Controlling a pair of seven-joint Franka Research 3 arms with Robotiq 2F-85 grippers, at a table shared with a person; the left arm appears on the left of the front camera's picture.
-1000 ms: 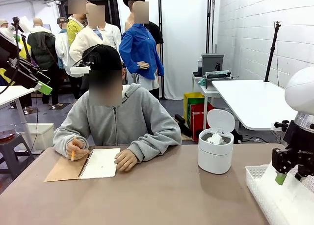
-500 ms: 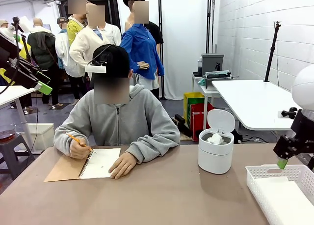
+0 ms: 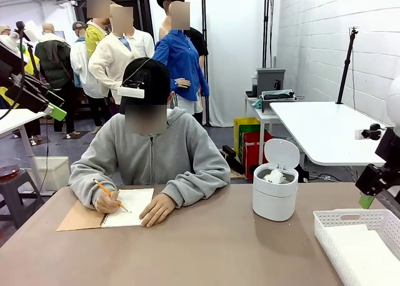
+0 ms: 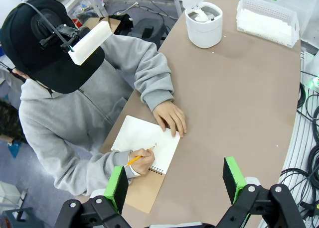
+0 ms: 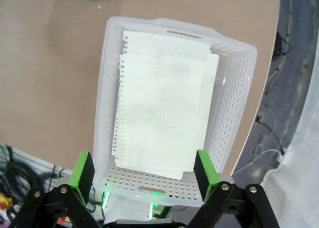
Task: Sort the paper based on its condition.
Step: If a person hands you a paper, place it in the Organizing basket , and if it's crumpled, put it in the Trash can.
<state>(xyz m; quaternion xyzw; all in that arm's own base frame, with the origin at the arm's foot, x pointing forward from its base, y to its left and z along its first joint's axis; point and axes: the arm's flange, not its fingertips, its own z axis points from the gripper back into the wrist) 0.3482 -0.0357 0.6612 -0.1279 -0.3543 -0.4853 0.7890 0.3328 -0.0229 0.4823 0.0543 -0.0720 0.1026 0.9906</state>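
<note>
right wrist view: open right hand (image 5: 140, 173) above paper (image 5: 164, 103) in basket (image 5: 230, 88).

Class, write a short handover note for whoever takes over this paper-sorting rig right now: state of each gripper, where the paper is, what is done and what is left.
Right gripper: open, empty, above the white basket.
Left gripper: open, empty, raised over the person's end of the table.
Flat sheets: stacked in the basket.
Crumpled wads: in the small white bin, lid up.
Done: the loose paper in view is sorted.
Left: no loose sheets are waiting on the table; the person's hand is writing in the notebook, so more may come.
</note>
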